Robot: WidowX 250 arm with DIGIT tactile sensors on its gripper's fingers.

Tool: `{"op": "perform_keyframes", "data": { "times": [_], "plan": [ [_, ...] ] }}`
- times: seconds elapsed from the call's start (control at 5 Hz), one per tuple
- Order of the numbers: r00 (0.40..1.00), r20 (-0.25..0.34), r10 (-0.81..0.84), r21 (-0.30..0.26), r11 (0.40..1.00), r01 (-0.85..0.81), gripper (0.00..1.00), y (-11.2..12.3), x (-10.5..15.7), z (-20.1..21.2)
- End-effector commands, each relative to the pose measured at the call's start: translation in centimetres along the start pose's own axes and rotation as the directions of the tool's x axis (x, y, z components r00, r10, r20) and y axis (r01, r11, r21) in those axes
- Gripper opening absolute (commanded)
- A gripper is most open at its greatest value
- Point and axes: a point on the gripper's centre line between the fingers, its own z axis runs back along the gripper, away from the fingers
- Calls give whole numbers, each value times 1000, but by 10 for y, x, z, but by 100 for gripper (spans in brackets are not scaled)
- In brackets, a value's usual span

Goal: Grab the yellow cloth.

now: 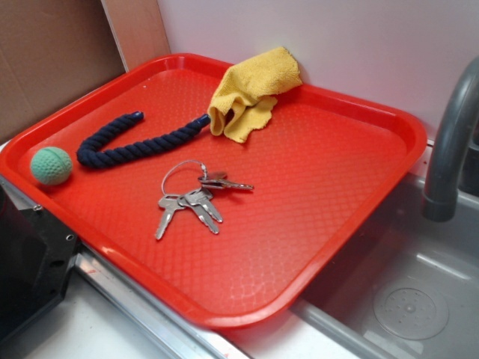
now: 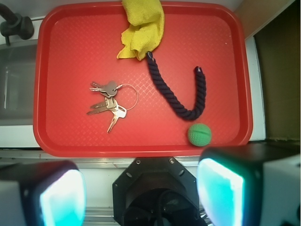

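The yellow cloth lies crumpled at the far edge of the red tray, partly draped over its rim. In the wrist view the yellow cloth sits at the top centre of the tray. My gripper hovers high, back from the tray's near edge and well away from the cloth. It is open, its two fingers wide apart with nothing between them. The exterior view does not show the gripper's fingers.
On the tray lie a bunch of keys, a dark blue rope whose end touches the cloth, and a green ball. A grey faucet and sink stand beside the tray. A wall rises behind it.
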Motion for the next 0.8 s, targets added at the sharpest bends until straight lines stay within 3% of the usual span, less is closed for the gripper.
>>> {"op": "perform_keyframes", "data": {
  "times": [0.0,0.2,0.4,0.6],
  "plan": [
    [1000,0,0,0,1000,0,100,0,0,0],
    [1000,21,12,103,995,-14,100,22,38,-54],
    [996,85,20,118,993,-30,100,28,75,-88],
    [988,147,-40,85,996,28,100,20,122,-129]
  ]
}}
